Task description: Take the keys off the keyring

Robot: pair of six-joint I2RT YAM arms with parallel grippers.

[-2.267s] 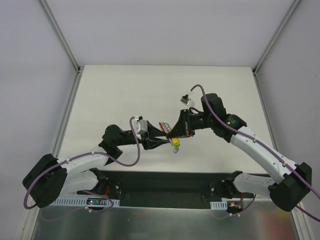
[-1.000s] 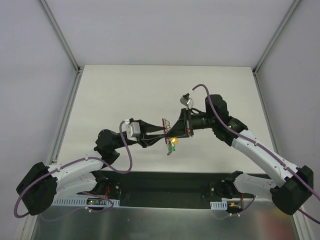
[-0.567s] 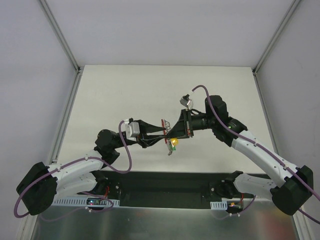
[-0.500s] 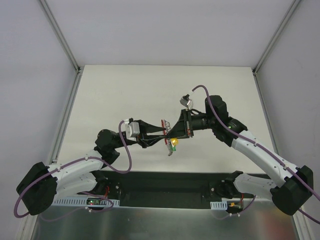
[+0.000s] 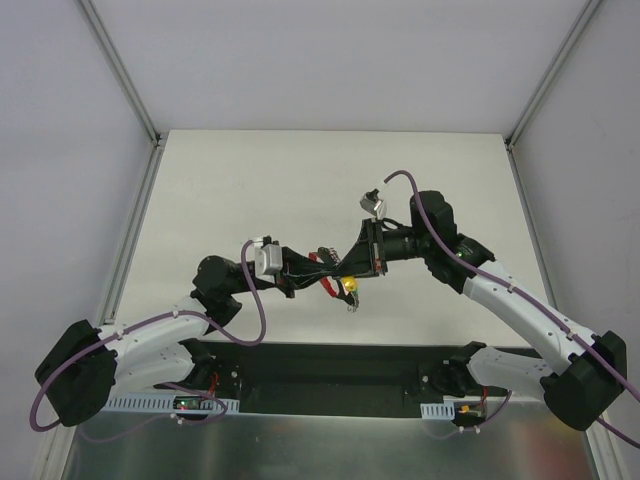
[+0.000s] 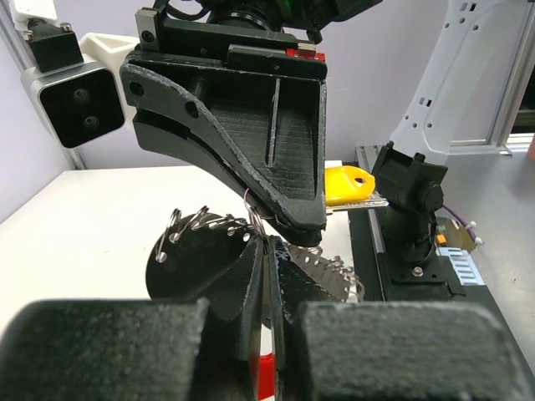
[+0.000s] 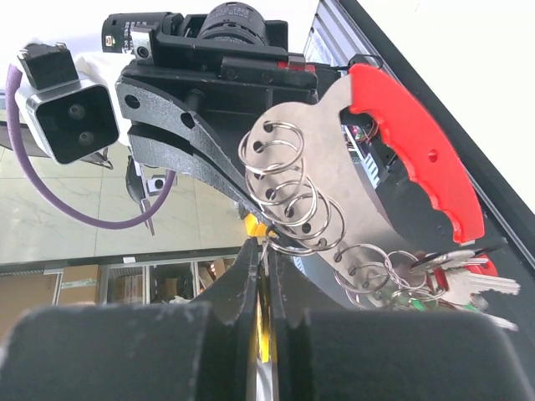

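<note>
Since the overhead frame half a second back, the left gripper (image 6: 266,251) is no longer standing with its fingers spread around the bunch. They are now pressing flat together, and the arm is sitting slightly higher and nearer the right one. The right gripper (image 7: 264,255) is not changing: its fingers are clamping tight against each other, with a thin strand of wire showing right at their tips. Whether either pair is really nipping metal, and which piece, I cannot tell from these views. The keys (image 7: 456,271) are hanging in the air between the two grippers, above the middle of the table (image 5: 250,180). They are still threading onto the keyring (image 7: 389,266) beside a flat metal tag (image 7: 351,167) with a red grip and a run of wire loops through its holes. One yellow-headed key (image 6: 349,184) is dangling just behind the right fingertips. The closing probably means both arms are now taking a hold on the bunch, so the next step is likely working the ring open or sliding a key along it. No key is coming free yet, and a slip on wire this thin seems the main danger.
</note>
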